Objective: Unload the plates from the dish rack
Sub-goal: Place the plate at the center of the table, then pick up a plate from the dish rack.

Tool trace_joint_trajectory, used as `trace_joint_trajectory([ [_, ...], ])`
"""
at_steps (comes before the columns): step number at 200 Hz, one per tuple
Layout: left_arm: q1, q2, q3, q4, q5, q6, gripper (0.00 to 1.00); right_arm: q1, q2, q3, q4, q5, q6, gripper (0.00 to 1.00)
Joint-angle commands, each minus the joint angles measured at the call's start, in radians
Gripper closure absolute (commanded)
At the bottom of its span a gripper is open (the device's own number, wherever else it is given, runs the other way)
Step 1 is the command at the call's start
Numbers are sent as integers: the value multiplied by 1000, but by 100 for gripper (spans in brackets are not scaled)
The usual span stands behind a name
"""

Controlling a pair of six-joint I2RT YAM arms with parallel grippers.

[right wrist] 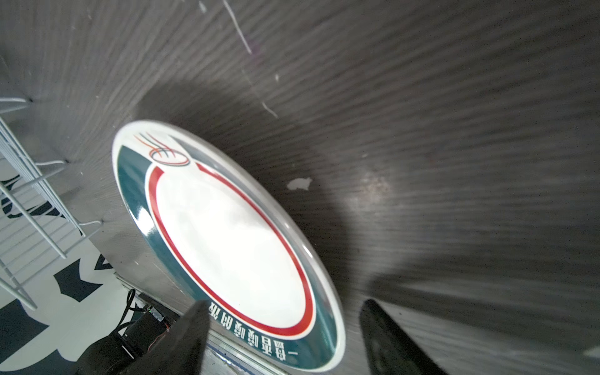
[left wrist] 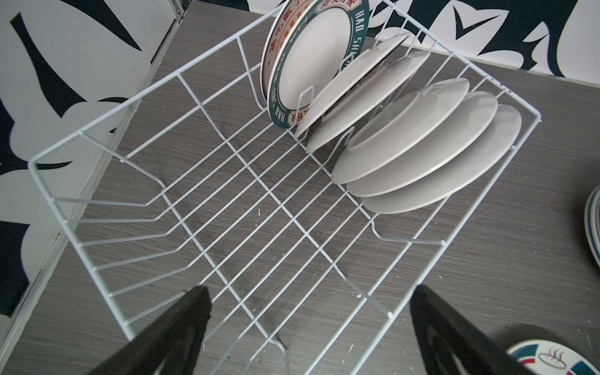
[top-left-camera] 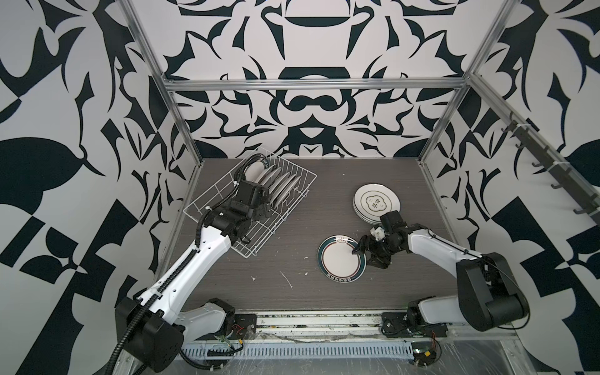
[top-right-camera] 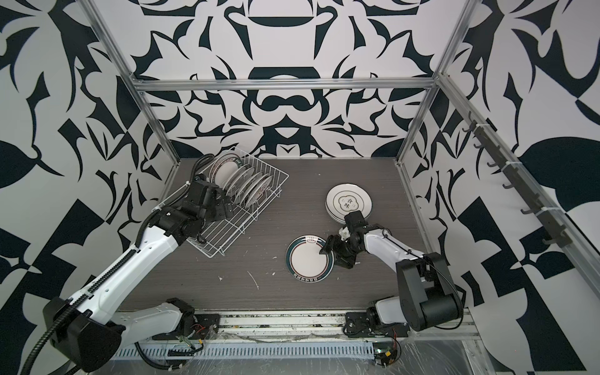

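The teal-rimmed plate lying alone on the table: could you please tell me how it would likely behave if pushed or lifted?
The teal-rimmed plate looks glossy in the right wrist view, so it is probably slippery. Lying flat on the table, it would likely slide rather than tip. It seems rigid ceramic, so a drop may chip it.

Table [top-left-camera: 324, 181], dish rack [top-left-camera: 263, 233], plate stack [top-left-camera: 376, 203], plate [top-left-camera: 339, 261]
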Motion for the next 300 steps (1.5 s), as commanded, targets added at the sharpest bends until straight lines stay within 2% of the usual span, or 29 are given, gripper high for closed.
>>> trace_joint_trajectory([
  [1, 1, 21, 49, -6, 33, 14, 1, 5, -33, 48, -75, 69, -16, 2],
  [28, -14, 53, 67, 4, 93, 16, 1, 5, -73, 68, -125, 105, -32, 2],
  [50, -56, 111, 90, 22, 98, 36, 1, 4, -109, 91, -169, 131, -43, 2],
  [80, -127, 231, 175, 10, 59, 72, 1, 4, -154, 128, -229, 176, -66, 1],
  [125, -201, 414, 332, -25, 3, 164, 1, 3, -182, 147, -244, 167, -77, 0],
  [164, -206, 524, 403, -24, -22, 225, 0, 3, -213, 149, -253, 160, -74, 0],
  [214, -206, 607, 448, 1, -27, 276, 10, 4, -243, 151, -265, 158, -73, 1],
  [300, -199, 723, 548, -6, -118, 363, 14, 4, -279, 148, -267, 149, -68, 1],
])
